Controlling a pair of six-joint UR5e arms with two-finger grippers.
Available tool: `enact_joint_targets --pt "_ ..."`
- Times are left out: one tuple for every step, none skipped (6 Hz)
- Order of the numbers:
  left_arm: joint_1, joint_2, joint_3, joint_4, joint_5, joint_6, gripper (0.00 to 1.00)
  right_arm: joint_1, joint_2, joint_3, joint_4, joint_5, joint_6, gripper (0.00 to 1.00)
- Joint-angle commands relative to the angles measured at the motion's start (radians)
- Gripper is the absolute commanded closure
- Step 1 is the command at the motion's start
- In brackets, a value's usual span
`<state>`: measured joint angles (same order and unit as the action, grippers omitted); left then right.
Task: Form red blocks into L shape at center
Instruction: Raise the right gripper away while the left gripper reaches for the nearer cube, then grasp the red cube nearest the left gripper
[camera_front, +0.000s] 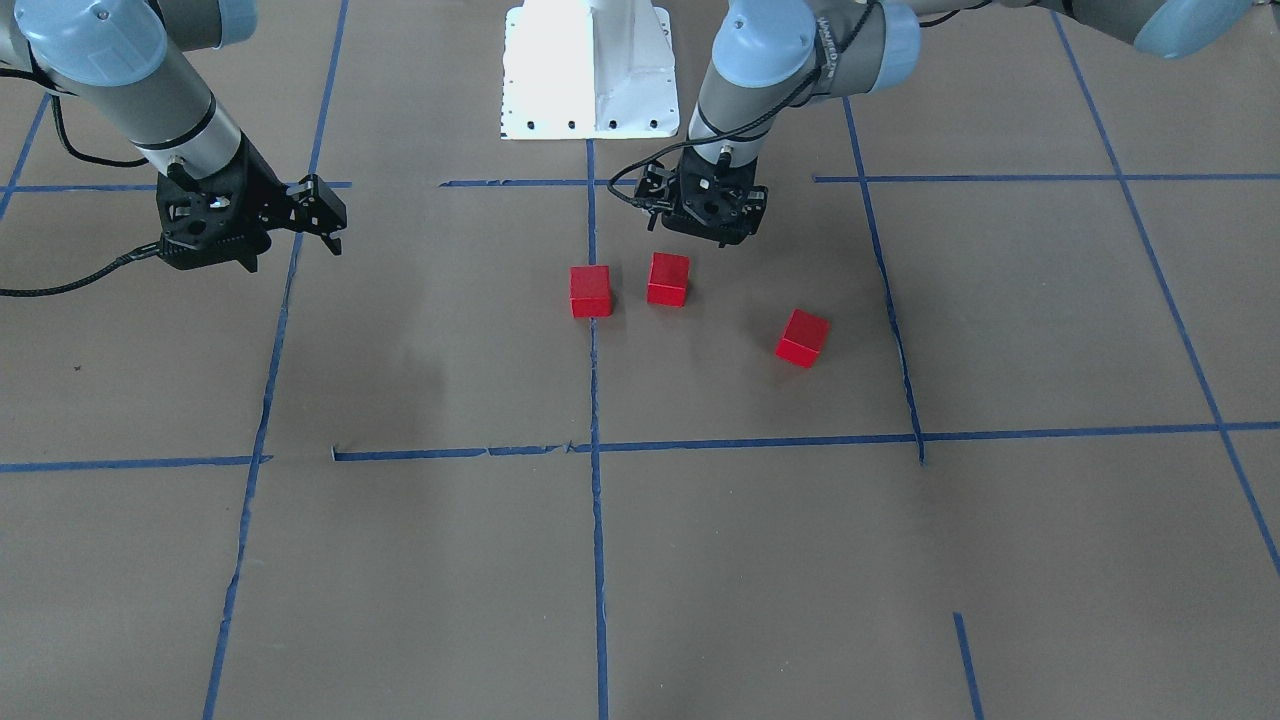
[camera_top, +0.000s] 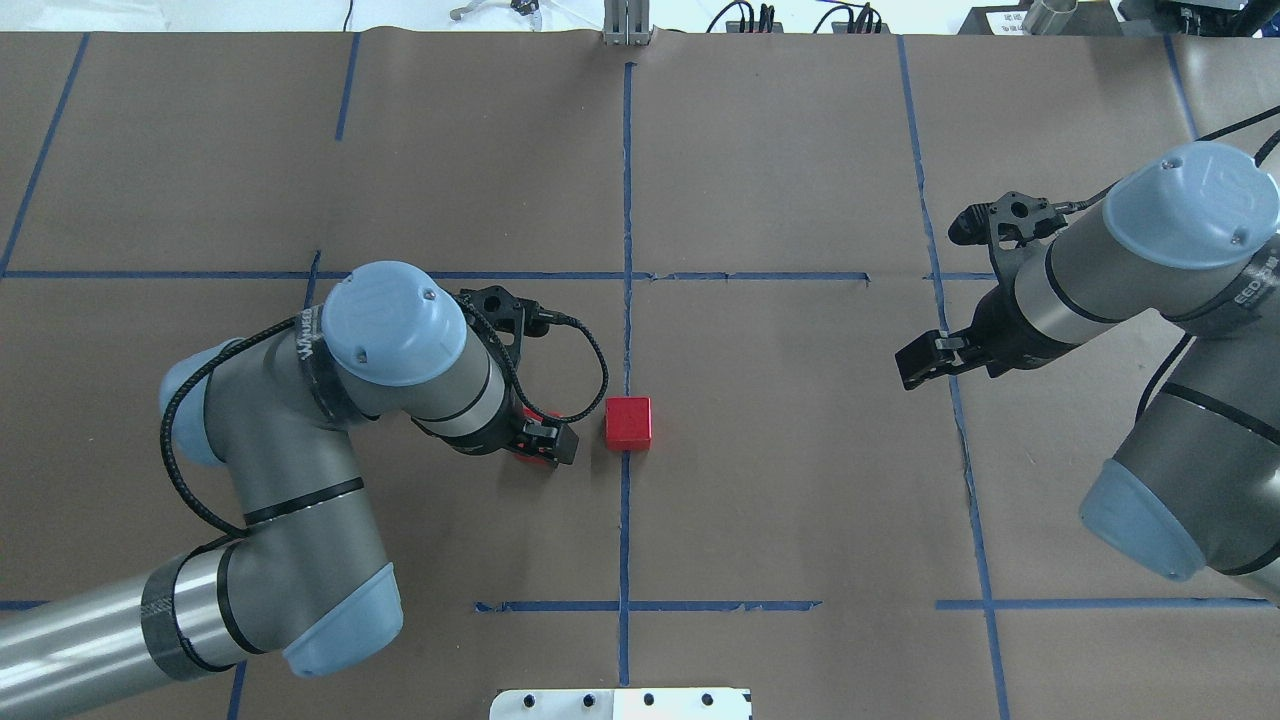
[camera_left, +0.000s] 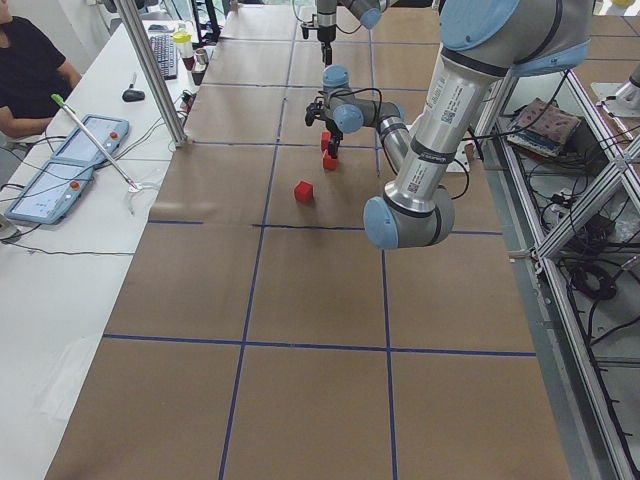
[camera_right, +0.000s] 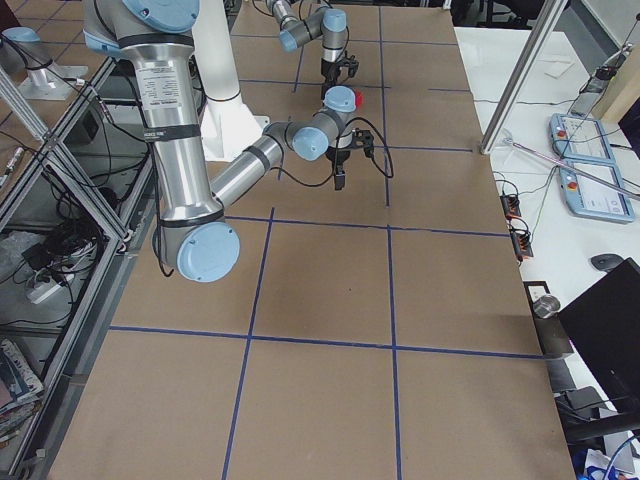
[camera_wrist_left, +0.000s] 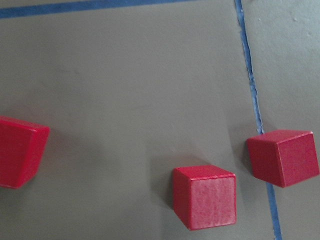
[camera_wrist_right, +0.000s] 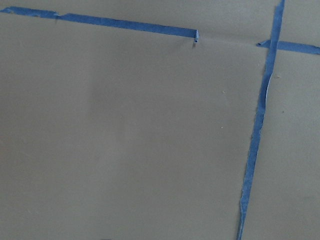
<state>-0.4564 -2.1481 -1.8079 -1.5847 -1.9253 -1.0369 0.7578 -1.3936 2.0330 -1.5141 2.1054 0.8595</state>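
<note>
Three red blocks lie in the center cell (camera_front: 740, 400). One (camera_front: 590, 291) sits on the vertical blue tape line, one (camera_front: 668, 279) close beside it, and one (camera_front: 802, 338) lies apart and turned askew. The left wrist view shows all three resting on the paper: on the line (camera_wrist_left: 285, 157), middle (camera_wrist_left: 205, 202), far one (camera_wrist_left: 17, 150). My left gripper (camera_front: 710, 236) hovers just above the middle block, looks open and holds nothing. In the overhead view it (camera_top: 548, 440) covers most of that block, and the block on the line (camera_top: 628, 423) shows clearly. My right gripper (camera_front: 325, 215) is open and empty, one cell away.
The white robot base plate (camera_front: 590, 70) stands at the table's robot-side edge. Blue tape lines (camera_wrist_right: 260, 120) divide the brown paper. A seated person and control tablets (camera_left: 75, 165) are at the side bench, off the grid.
</note>
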Motion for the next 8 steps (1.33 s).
enact_joint_targets --pt "0.022 -0.042 0.085 0.005 0.046 -0.017 0.01 0.000 -0.002 0.001 0.000 -0.001 0.000 0.00" --pt "0.022 -0.070 0.129 0.003 0.075 -0.025 0.01 0.000 -0.002 0.001 0.000 -0.001 0.000 0.00" --pt "0.024 -0.076 0.148 0.002 0.089 -0.055 0.00 0.000 -0.002 0.001 0.000 -0.001 0.000 0.00" --pt "0.024 -0.088 0.169 -0.006 0.094 -0.077 0.00 0.000 -0.002 0.003 0.000 -0.001 0.000 0.00" --pt "0.024 -0.090 0.194 -0.032 0.095 -0.086 0.06 0.000 -0.002 0.004 0.000 -0.001 0.000 0.00" --pt "0.024 -0.088 0.206 -0.047 0.101 -0.084 0.10 0.000 -0.004 0.003 0.000 -0.001 0.001 0.00" --pt "0.024 -0.090 0.213 -0.047 0.114 -0.087 0.26 -0.002 -0.002 0.004 0.000 -0.001 0.001 0.00" --pt "0.024 -0.090 0.211 -0.047 0.115 -0.113 0.56 -0.002 -0.002 0.003 0.000 -0.002 0.001 0.00"
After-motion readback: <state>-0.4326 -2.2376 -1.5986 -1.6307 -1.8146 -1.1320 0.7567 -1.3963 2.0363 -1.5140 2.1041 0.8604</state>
